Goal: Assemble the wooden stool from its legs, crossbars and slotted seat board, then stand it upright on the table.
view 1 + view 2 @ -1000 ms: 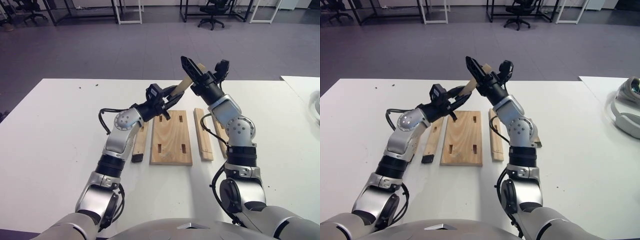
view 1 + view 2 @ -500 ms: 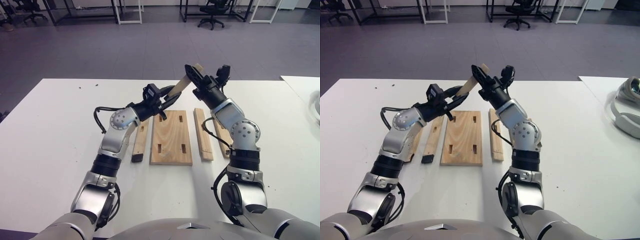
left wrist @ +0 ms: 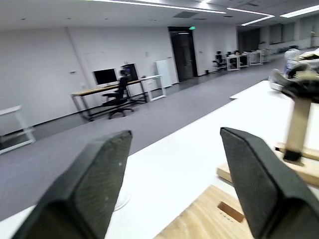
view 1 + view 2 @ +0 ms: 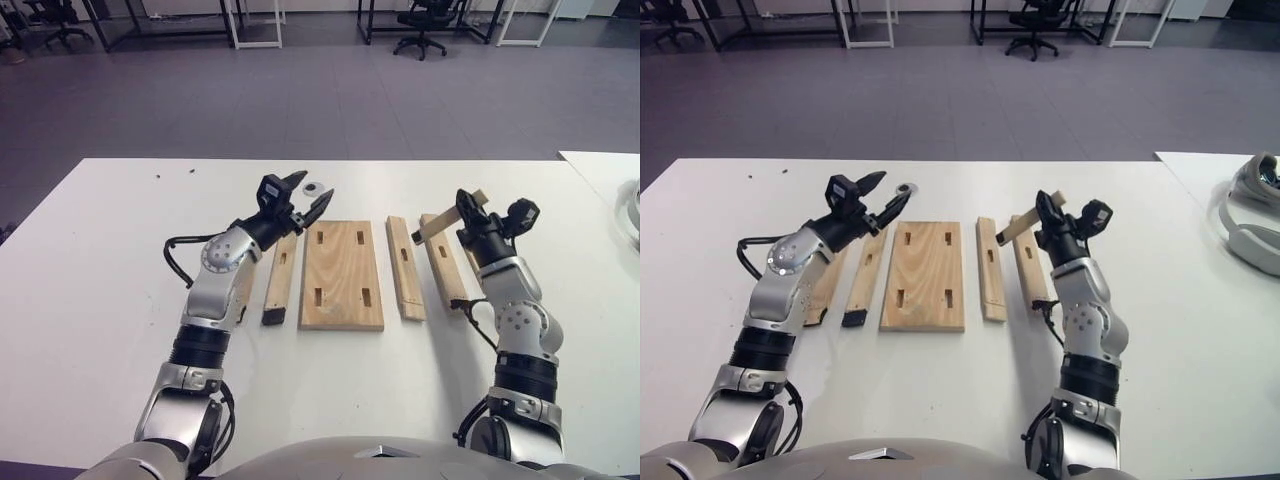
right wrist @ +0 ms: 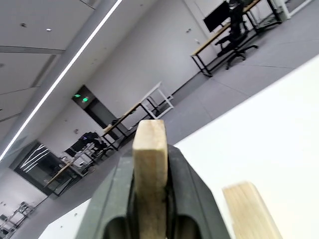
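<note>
Taking the slotted seat board (image 4: 343,274) as the centre of the dial, with 12 o'clock pointing away from the robot, the board lies flat in the middle of the white table (image 4: 110,260), its long side running from 6 to 12 and four small slots showing in its top face. The left gripper (image 3: 175,137) hangs at about 11 o'clock, above the far end of the left leg (image 4: 279,280), with its two dark fingers spread wide and nothing between them. That leg lies flat just beside the board at 9 o'clock, parallel to it, and carries a dark cap at its near end. Another wooden piece (image 4: 825,285) lies farther out at 9 o'clock, largely covered by the left arm. A small pale ring (image 4: 317,187) lies on the table at 12 o'clock, close to the tips of the left gripper. At 3 o'clock a slotted leg (image 4: 404,268) lies flat just beside the board, and a second leg (image 4: 444,272) lies just beyond it, both parallel to the board. The right gripper (image 4: 465,207) is at about 2 o'clock, raised above the far end of that outer leg, its fingers closed narrow on a short crossbar (image 4: 435,225), which sticks out from the fingers slanting toward the board, clear of the table.
</note>
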Robot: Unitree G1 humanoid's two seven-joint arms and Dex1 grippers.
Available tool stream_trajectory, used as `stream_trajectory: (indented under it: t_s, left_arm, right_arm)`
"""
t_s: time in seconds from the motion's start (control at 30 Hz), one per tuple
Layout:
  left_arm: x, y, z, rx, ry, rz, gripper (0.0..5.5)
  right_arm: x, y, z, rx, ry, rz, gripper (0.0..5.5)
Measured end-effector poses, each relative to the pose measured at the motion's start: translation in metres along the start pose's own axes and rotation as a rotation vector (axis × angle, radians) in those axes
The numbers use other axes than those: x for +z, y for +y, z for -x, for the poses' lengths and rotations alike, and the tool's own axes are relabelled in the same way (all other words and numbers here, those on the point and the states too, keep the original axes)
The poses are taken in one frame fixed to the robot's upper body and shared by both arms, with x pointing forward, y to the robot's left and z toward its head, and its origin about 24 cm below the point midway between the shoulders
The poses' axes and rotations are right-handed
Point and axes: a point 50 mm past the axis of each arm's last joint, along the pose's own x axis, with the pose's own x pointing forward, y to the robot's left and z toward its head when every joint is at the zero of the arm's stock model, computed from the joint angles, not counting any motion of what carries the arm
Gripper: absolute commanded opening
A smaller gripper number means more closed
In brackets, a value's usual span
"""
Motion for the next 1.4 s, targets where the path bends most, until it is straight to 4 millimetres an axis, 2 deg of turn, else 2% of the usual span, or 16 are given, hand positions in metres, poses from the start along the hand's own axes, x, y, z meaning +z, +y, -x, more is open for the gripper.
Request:
stream_trajectory:
  t_s: [0.3, 0.5, 0.63, 0.7, 0.9, 1.4]
  left_arm:
    - [-0.006, -0.005, 0.003, 0.045, 0.017, 0.029, 3.22]
    - [-0.006, -0.002, 0.004, 0.073, 0.019, 0.027, 3.22]
    - [-0.006, -0.002, 0.004, 0.075, 0.021, 0.026, 3.22]
    - [-0.006, -0.001, 0.005, 0.077, 0.023, 0.025, 3.22]
    - [-0.006, 0.001, 0.006, 0.084, 0.026, 0.017, 3.22]
    - [-0.013, 0.001, 0.006, 0.094, 0.064, 0.003, 3.22]
  right_arm:
    - [-0.023, -0.016, 0.000, -0.066, 0.029, -0.011, 0.41]
    - [-0.028, -0.019, -0.001, -0.050, 0.026, 0.019, 0.41]
    - [-0.032, -0.007, -0.005, -0.005, 0.029, 0.223, 0.41]
    - [-0.039, -0.002, -0.002, 0.035, 0.052, 0.377, 0.41]
    - [-0.052, 0.004, -0.003, 0.100, 0.094, 0.564, 0.41]
    - [-0.058, 0.006, -0.002, 0.154, 0.141, 0.671, 0.41]
